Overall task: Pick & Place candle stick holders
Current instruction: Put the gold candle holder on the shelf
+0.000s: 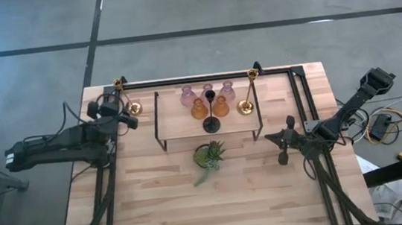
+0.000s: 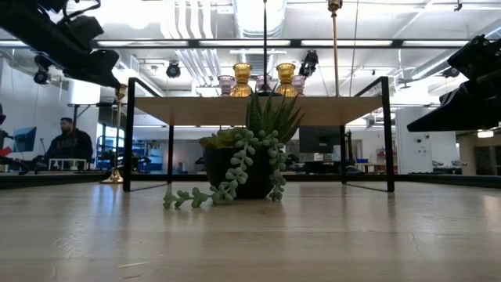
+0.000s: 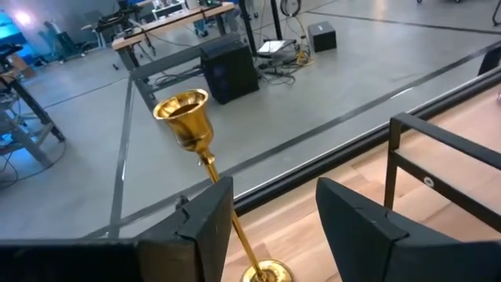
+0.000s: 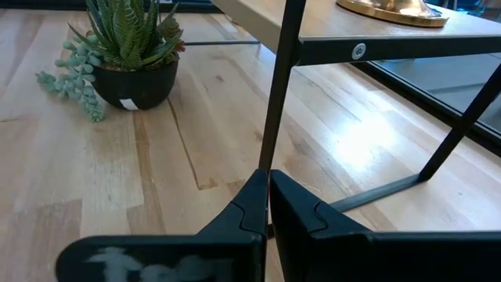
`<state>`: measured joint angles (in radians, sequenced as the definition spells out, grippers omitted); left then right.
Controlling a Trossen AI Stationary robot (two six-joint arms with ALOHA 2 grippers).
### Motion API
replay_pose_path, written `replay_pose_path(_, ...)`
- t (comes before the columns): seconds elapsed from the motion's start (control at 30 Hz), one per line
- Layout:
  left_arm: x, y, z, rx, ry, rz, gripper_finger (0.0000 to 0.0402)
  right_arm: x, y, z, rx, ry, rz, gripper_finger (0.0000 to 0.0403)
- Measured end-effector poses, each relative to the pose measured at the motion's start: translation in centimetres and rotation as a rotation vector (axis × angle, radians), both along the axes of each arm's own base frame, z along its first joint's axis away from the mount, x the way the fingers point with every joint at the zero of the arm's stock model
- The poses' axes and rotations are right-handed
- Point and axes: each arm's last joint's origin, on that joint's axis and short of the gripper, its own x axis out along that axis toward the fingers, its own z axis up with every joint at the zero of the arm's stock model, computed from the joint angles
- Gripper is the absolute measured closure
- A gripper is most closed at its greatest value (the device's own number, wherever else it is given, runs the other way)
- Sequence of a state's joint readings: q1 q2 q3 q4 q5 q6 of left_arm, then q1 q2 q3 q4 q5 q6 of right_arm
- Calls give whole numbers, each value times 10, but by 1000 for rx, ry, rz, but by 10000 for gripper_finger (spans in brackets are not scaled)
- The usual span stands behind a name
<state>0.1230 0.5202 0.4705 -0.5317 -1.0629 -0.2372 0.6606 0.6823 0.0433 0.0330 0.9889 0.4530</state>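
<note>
From above, left gripper [image 1: 128,120] sits at the far left of the table [image 1: 159,214], fingers spread, with a brass candle stick holder [image 1: 131,107] standing on the tabletop just beside its tips, outside the left end of the small raised shelf [image 1: 177,130]. On the shelf: three pale pink holders [image 1: 188,95] at the far side, two amber holders [image 1: 199,110] nearer, a black slim holder [image 1: 211,123] at the near edge, and a second brass holder [image 1: 246,105] toward the right end. Potted plant [image 1: 209,156] stands on the table just near of the shelf. Right gripper [image 1: 279,143] waits to the right of the plant, close to the shelf's right leg, fingers together and holding nothing. At table height, amber holders [image 2: 242,80] show on the shelf top, pink ones partly hidden behind them; the first brass holder [image 2: 114,174] stands on the table left of the shelf leg; a seated person [image 2: 69,144] shows far off at left. Left wrist view: both fingers [image 3: 205,235] stand apart either side of the brass holder's stem [image 3: 188,125]; whether either one touches it cannot be told. Right wrist view: fingers [image 4: 258,205] pressed together, the shelf's black leg [image 4: 278,94] just beyond them, plant [image 4: 129,47] farther off.
</note>
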Motion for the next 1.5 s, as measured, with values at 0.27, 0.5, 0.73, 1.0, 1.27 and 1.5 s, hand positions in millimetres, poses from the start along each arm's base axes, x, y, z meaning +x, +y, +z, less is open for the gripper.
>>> replay_pose_path(0.27,-1,0,-4,-14,-43,19,213,0,0,0,0,0,1,394)
replay_pose_path(0.5,-2,0,-27,-47,-48,41,213,0,0,0,0,0,1,394)
replay_pose_path(0.73,-2,0,-42,-28,-65,87,213,0,0,0,1,0,1,394)
replay_pose_path(1.0,-3,1,-54,10,-81,138,213,0,0,0,1,-1,0,394)
replay_pose_path(1.27,-2,1,-58,1,-88,129,213,0,0,0,1,-1,1,394)
replay_pose_path(1.5,2,2,-52,23,-129,118,213,0,0,0,1,-1,0,394)
